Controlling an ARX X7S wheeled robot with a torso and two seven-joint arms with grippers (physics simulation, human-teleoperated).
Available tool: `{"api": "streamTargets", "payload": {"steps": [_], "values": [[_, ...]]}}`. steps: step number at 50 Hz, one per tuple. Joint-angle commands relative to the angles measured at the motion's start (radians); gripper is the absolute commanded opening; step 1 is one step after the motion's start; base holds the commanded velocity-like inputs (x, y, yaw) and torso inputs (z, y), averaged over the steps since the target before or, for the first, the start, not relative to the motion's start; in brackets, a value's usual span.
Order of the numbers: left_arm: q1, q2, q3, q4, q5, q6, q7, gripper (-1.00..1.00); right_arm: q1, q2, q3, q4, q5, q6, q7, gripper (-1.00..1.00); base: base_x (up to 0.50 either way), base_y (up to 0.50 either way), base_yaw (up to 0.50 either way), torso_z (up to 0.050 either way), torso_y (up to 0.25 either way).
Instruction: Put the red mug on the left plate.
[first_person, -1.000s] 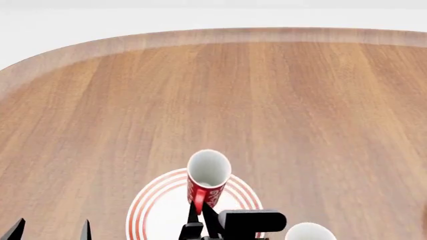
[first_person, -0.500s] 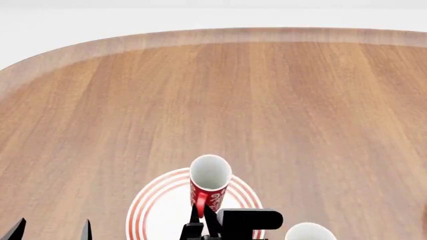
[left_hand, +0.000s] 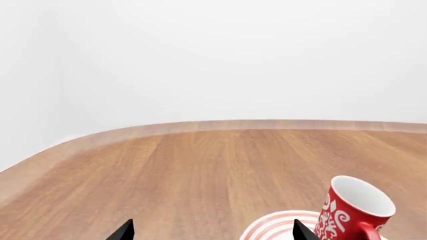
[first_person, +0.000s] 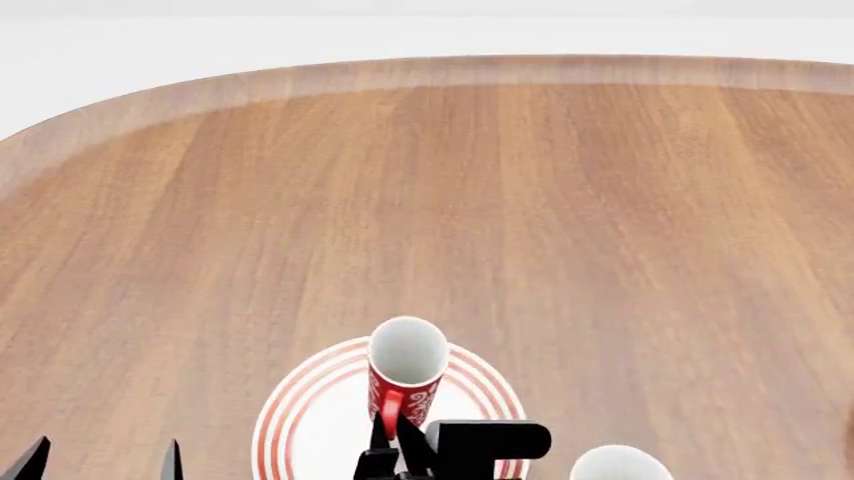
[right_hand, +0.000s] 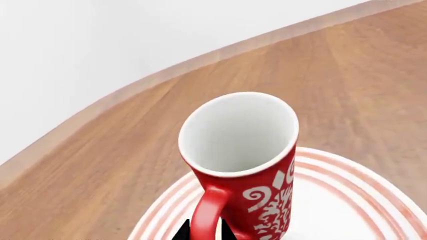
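The red mug (first_person: 404, 378) with white scrollwork stands over the left plate (first_person: 300, 415), a white plate with red rings at the table's near edge. I cannot tell whether it touches the plate. My right gripper (first_person: 396, 440) is shut on the mug's red handle (right_hand: 208, 214), its two black fingertips on either side of it. The mug (right_hand: 245, 165) fills the right wrist view above the plate (right_hand: 347, 185). My left gripper (first_person: 100, 462) is open and empty, left of the plate. In the left wrist view the mug (left_hand: 348, 212) and plate (left_hand: 273, 227) lie past one fingertip (left_hand: 303, 232).
A plain white mug (first_person: 618, 465) shows at the bottom edge, right of the plate. The wooden table (first_person: 534, 200) stretches far ahead to its rounded back edge, with white wall beyond.
My right gripper has lowered the red mug toward me over the plate and turned it a little. The left gripper has not moved.
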Motion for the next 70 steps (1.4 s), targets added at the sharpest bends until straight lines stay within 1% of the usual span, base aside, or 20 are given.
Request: {"api": "streamTargets", "payload": {"steps": [1, 8, 16, 50, 51, 70], "values": [[-0.001, -0.002, 0.001, 0.000, -0.003, 0.001, -0.003, 1.00, 0.050, -0.009, -0.257, 0.062, 0.233, -0.087, -0.017, -1.00, 0.00, 0.00, 0.00, 0.000, 0.000], [-0.002, -0.003, 0.005, -0.001, -0.001, 0.003, -0.003, 1.00, 0.058, -0.009, -0.336, 0.066, 0.305, -0.094, -0.021, -1.00, 0.00, 0.00, 0.00, 0.000, 0.000], [-0.004, -0.005, 0.004, -0.002, -0.005, 0.003, -0.004, 1.00, 0.067, -0.009, -0.376, 0.071, 0.345, -0.075, -0.021, -1.00, 0.00, 0.00, 0.00, 0.000, 0.001], [-0.002, -0.012, 0.010, 0.002, -0.009, 0.006, -0.013, 1.00, 0.068, -0.009, -0.389, 0.082, 0.378, -0.020, -0.040, -1.00, 0.00, 0.00, 0.00, 0.000, 0.000], [-0.003, -0.012, 0.010, 0.002, -0.011, 0.005, -0.012, 1.00, 0.068, -0.009, -0.390, 0.082, 0.377, -0.016, -0.037, 1.00, 0.00, 0.00, 0.00, 0.000, 0.000], [-0.002, -0.017, 0.011, 0.010, -0.016, 0.004, -0.018, 1.00, 0.070, -0.009, -0.390, 0.076, 0.384, -0.028, -0.041, 1.00, 0.00, 0.00, 0.00, 0.000, 0.000]]}}
